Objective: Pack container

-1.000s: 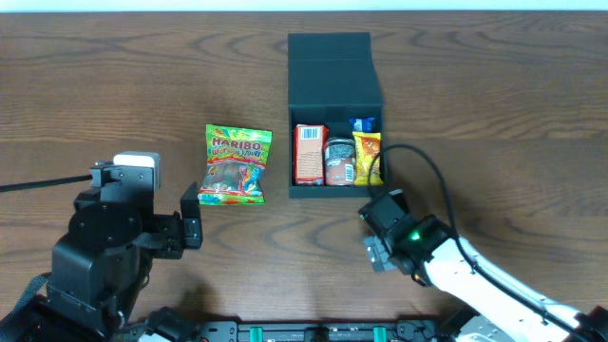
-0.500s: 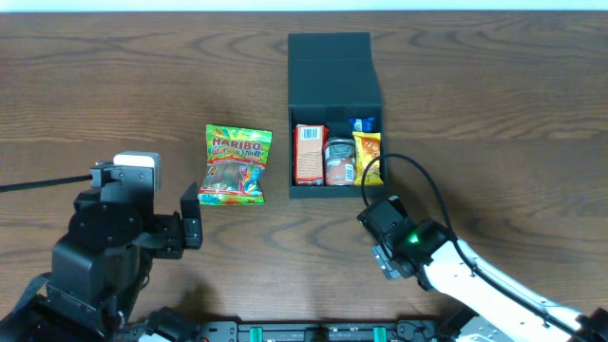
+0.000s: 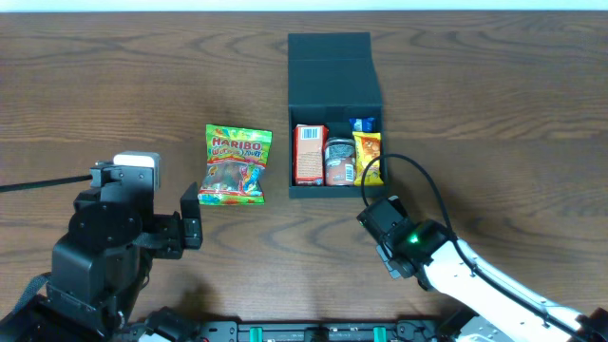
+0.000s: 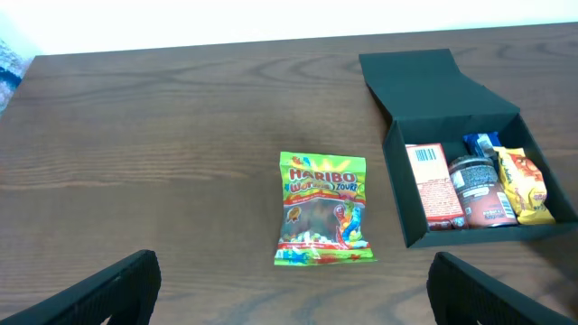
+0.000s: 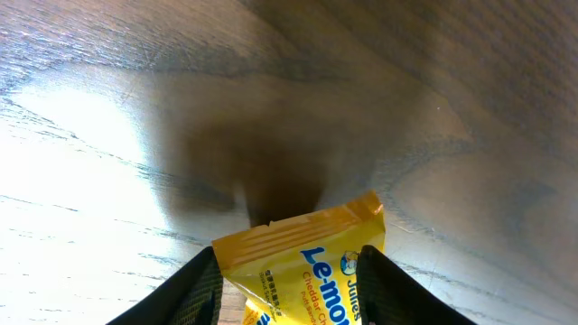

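Note:
The container (image 3: pixel 335 193), a dark teal box with its flap lid laid open at the back, stands at the table's centre and also shows in the left wrist view (image 4: pixel 470 233). Inside it are an orange-red carton (image 3: pixel 310 154), a dark jar (image 3: pixel 339 161) and a yellow pack (image 3: pixel 369 157). My right gripper (image 3: pixel 385 233) is on the table just in front of the box. Its wrist view shows it (image 5: pixel 289 264) shut on another yellow snack pack (image 5: pixel 302 239), one finger on each side. My left gripper (image 4: pixel 293 293) stands open at the front left, with nothing between its fingers.
A green Haribo bag (image 3: pixel 235 165) lies flat left of the box, ahead of the left gripper (image 4: pixel 323 208). A black cable (image 3: pixel 432 185) loops from the right arm near the box's front right corner.
The right gripper has slid a little toward the table's front and its jaws have closed in on the yellow snack pack. The left arm has not moved.

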Controlling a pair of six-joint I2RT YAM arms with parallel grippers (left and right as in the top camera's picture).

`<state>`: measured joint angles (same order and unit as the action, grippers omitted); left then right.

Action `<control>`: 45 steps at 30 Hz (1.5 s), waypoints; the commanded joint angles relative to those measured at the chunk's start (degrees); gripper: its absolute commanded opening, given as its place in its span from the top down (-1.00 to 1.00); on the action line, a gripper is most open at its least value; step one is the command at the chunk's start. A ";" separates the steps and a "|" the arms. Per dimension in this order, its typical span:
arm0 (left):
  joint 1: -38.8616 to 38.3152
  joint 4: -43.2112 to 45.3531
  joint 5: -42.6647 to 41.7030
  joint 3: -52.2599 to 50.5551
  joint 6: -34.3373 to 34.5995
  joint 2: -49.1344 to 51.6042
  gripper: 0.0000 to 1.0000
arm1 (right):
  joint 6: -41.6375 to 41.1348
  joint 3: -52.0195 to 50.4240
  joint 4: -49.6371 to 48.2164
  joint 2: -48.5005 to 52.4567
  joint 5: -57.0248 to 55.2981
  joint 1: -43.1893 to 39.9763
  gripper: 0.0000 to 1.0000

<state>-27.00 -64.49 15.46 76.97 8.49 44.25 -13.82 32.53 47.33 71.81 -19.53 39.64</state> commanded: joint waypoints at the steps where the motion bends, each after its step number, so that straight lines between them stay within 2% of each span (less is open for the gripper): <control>1: 0.37 -0.07 1.03 0.76 -1.01 -0.02 -0.91 | -0.04 -0.11 0.02 -0.70 -0.85 0.57 0.06; 5: 0.37 -0.07 1.03 0.76 -1.01 -0.02 -0.91 | -0.07 -0.11 -0.15 -0.70 -0.83 0.57 0.28; 10: 0.37 -0.07 1.03 0.76 -1.01 -0.02 -0.91 | -0.09 -0.11 -0.20 -0.70 -0.81 0.57 0.75; 16: 0.37 -0.07 1.03 0.76 -1.01 -0.02 -0.90 | -0.94 -0.11 -0.35 -0.70 -0.81 0.57 0.97; 22: 0.37 -0.07 1.03 0.76 -1.01 -0.02 -0.91 | -0.90 -0.11 -2.25 -0.68 -0.81 0.57 0.97; 29: 0.37 -0.07 1.03 0.76 -1.01 -0.02 -0.91 | -0.87 -0.07 -10.91 -0.68 -0.37 0.52 0.97; 38: 0.37 -0.07 1.03 0.76 -1.01 -0.02 -0.91 | -0.94 0.48 -16.85 -0.68 11.21 0.52 0.97; 39: 0.37 -0.09 1.03 0.76 -1.01 -0.02 -0.91 | -0.92 0.48 -17.14 -0.68 11.19 0.52 0.89; 41: 0.37 -0.07 1.03 0.76 -1.01 -0.02 -0.91 | -0.92 0.48 -17.27 -0.68 11.17 0.52 0.28; 42: 0.37 -0.07 1.03 0.76 -1.01 -0.02 -0.91 | -0.94 0.48 -17.25 -0.68 11.19 0.52 0.25; 45: 0.37 -0.07 1.03 0.76 -1.01 -0.02 -0.91 | -5.73 0.92 -16.28 -0.68 11.21 0.52 0.35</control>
<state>-27.00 -64.49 15.46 76.97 8.49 44.25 -15.25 32.51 30.50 71.72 -9.10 39.64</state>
